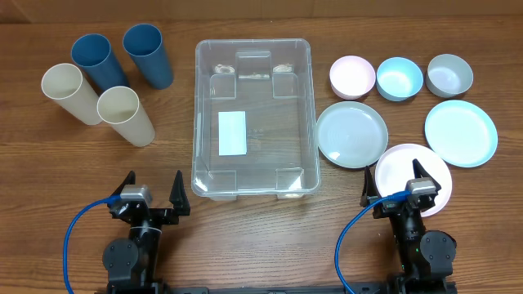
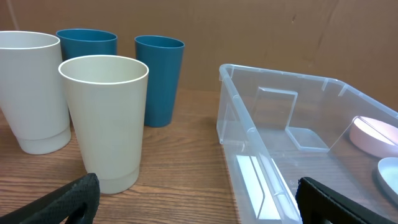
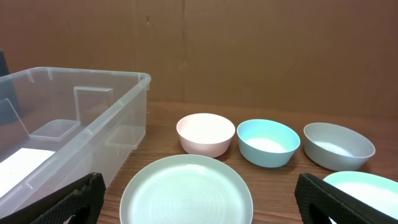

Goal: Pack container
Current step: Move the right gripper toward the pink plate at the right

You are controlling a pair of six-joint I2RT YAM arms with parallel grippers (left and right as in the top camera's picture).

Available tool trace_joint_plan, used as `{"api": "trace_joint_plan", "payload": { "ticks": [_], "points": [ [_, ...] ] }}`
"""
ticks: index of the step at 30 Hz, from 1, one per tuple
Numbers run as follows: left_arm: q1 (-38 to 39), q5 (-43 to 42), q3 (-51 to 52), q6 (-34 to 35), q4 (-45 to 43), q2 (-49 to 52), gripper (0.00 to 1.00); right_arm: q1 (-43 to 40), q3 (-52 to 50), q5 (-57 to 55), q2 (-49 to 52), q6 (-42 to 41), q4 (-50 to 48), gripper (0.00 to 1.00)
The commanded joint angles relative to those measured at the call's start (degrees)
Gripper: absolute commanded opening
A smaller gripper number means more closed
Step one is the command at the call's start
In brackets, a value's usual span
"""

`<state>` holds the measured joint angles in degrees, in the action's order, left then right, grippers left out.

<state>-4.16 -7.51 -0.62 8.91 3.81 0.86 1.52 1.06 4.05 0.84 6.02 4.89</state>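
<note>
Left gripper [image 1: 154,184] and right gripper [image 1: 393,184] are both spread wide and hold nothing. We find each one raised at the near edge of the table [image 1: 49,188]. The left one sits just off the front left corner of the container [image 1: 274,155], and the right one hangs over the near part of the pink plate [image 1: 404,163].

The container stands at the table's centre, between the two arms. Its floor is bare except for its white label [image 1: 233,133].

To its left stand two blue cups [image 1: 147,53] and two cream cups [image 1: 125,114], all upright. To its right lie a pink bowl [image 1: 352,77], a light blue bowl [image 1: 400,78] and a grey bowl [image 1: 449,75]. A pale green plate [image 1: 351,135] and a light blue plate [image 1: 461,132] lie nearer.

We judge that packing has not begun and that the step in hand is choosing a first item.

For the next move we would:
1. Send one arm to its nearest item. That is the closer cream cup on the left, or the pink plate on the right.
2. Grip a cup across its wall, or a plate at its rim, since plates lie flat on the table.
3. Lift the item clear of the container's rim before moving it inward.
</note>
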Motion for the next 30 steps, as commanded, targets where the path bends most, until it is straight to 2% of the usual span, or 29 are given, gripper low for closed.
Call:
{"api": "trace_joint_plan", "payload": {
  "ticks": [1,22,26,30],
  "points": [
    [-0.4,0.2,0.3,-0.8,0.0,-0.6,1.0,-0.2,-0.6,-0.1,-0.7,0.0,-0.4,1.0],
    [-0.4,0.2,0.3,-0.8,0.0,-0.6,1.0,-0.2,-0.6,-1.0,-0.7,0.0,-1.1,1.0],
    [-0.4,0.2,0.3,-0.8,0.0,-0.6,1.0,-0.2,-0.4,4.4,-0.7,-1.6,-2.3,1.0],
    [-0.4,0.2,0.3,-0.8,0.0,-0.6,1.0,-0.3,6.5,4.1,0.1,-1.5,-0.3,1.0]
  ]
}}
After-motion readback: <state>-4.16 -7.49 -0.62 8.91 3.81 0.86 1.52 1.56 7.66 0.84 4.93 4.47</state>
